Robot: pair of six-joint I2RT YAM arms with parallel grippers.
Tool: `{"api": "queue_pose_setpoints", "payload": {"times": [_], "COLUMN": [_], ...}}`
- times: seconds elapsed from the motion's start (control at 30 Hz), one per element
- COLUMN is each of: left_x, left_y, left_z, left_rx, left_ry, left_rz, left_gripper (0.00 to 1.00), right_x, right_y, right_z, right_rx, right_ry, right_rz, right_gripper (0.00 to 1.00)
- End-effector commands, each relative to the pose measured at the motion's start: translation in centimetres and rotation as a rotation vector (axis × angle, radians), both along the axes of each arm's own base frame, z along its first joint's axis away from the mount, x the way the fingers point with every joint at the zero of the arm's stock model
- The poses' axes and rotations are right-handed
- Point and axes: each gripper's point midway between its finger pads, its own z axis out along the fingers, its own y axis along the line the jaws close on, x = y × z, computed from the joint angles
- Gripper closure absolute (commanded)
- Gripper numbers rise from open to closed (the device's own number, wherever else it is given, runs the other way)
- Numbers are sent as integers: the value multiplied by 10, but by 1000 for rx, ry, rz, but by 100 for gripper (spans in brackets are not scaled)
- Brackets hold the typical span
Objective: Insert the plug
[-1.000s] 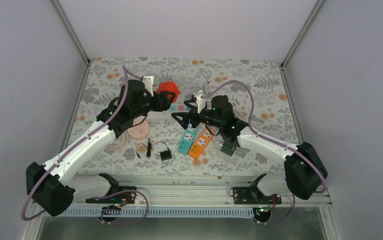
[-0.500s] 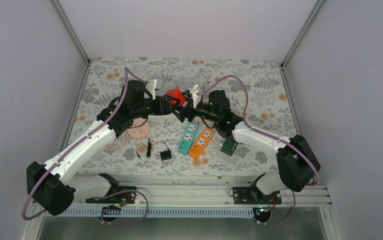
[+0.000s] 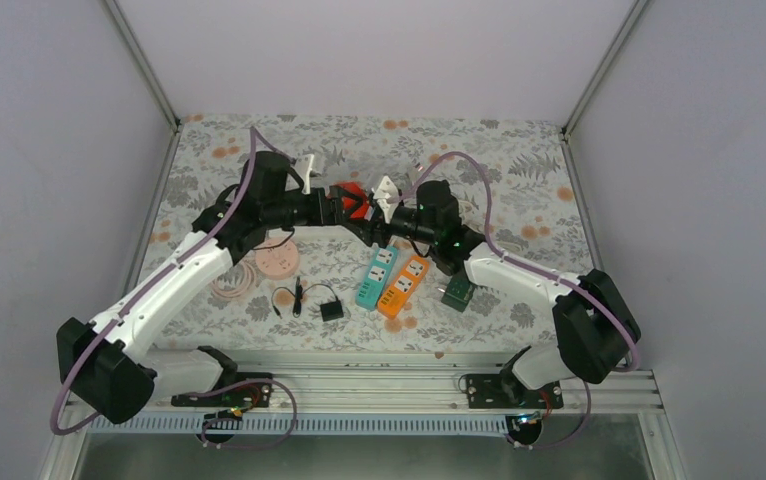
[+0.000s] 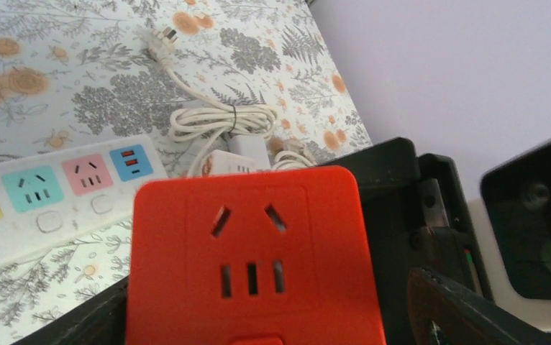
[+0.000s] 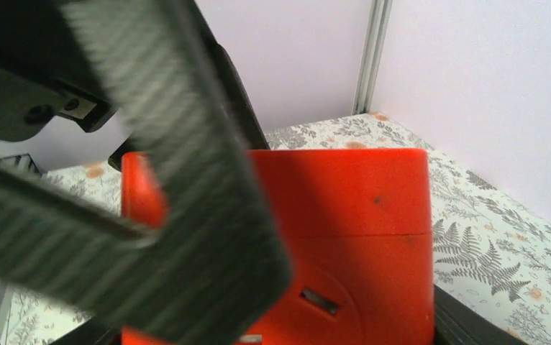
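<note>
A red socket cube (image 3: 351, 192) hangs above the back middle of the table, between both grippers. My left gripper (image 3: 340, 206) is open around it from the left. In the left wrist view the cube (image 4: 254, 266) shows its socket face, with my left gripper (image 4: 258, 327) open around its sides. My right gripper (image 3: 365, 213) reaches in from the right. In the right wrist view the cube (image 5: 352, 215) fills the space between my right gripper's (image 5: 276, 332) fingers, which lie against both its sides. A ribbed black finger (image 5: 186, 201) of the left gripper covers the cube's left part. Plug prongs show on a white cable.
A teal power strip (image 3: 377, 277) and an orange one (image 3: 404, 286) lie side by side in the middle. A green cube (image 3: 458, 293) lies to their right and a black adapter (image 3: 331, 310) with cable to their left. A white strip with coloured sockets (image 4: 49, 194) and a white cable bundle (image 4: 215, 118) lie beneath the grippers.
My left gripper carried the red cube right and toward the middle. My right gripper rose from over the strips and came up to the cube, meeting it.
</note>
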Motion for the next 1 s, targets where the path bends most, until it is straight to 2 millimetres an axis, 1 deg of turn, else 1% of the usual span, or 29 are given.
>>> {"api": "queue_pose_setpoints", "payload": {"times": [0.0, 0.17, 0.23, 0.27, 0.3, 0.33, 0.37, 0.43, 0.5, 0.53, 0.63, 0.77, 0.8, 0.83, 0.93, 0.97], "left_x": [0, 1, 2, 4, 6, 10, 15, 29, 48, 57, 74, 86, 88, 90, 96, 97], "left_y": [-4, -10, -11, -12, -10, -7, -2, 15, 40, 53, 81, 104, 109, 112, 110, 111], "left_z": [2, -14, -17, -18, -20, -21, -23, -27, -30, -32, -36, -51, -54, -57, -59, -59], "left_rx": [-1, 19, 23, 28, 37, 53, 80, 150, 257, 312, 433, 518, 535, 546, 572, 588], "left_ry": [3, 43, 45, 42, 39, 33, 26, -3, -32, -41, -78, -76, -74, -74, -107, -104], "left_rz": [-47, -83, -91, -91, -78, -57, -20, 76, 209, 275, 406, 479, 491, 493, 417, 403], "left_gripper": [20, 31, 40, 44, 49, 50, 50, 50, 50, 50, 50, 50, 50, 50, 49, 50], "right_x": [-5, -6, -6, -6, -5, -3, -2, 0, 1, 1, 7, 10, 11, 12, 21, 24], "right_y": [-2, -2, -2, -2, -3, -4, -4, -7, -12, -16, -31, -60, -69, -81, -114, -126], "right_z": [9, 4, 2, 2, 1, 2, 2, 3, 3, 1, -5, -5, -8, -2, 1, -1], "right_rx": [-27, -34, -31, -27, -28, -28, -29, -18, 11, 19, 34, 78, 89, 124, 179, 186], "right_ry": [-118, -113, -105, -92, -75, -45, -9, 51, 86, 97, 142, 196, 214, 226, 265, 280], "right_rz": [26, 32, 27, 24, 17, 4, -9, -40, -72, -93, -200, -351, -398, -458, -634, -701], "right_gripper": [46, 45, 43, 41, 32, 23, 17, 11, 5, 4, 2, 3, 3, 4, 2, 0]}}
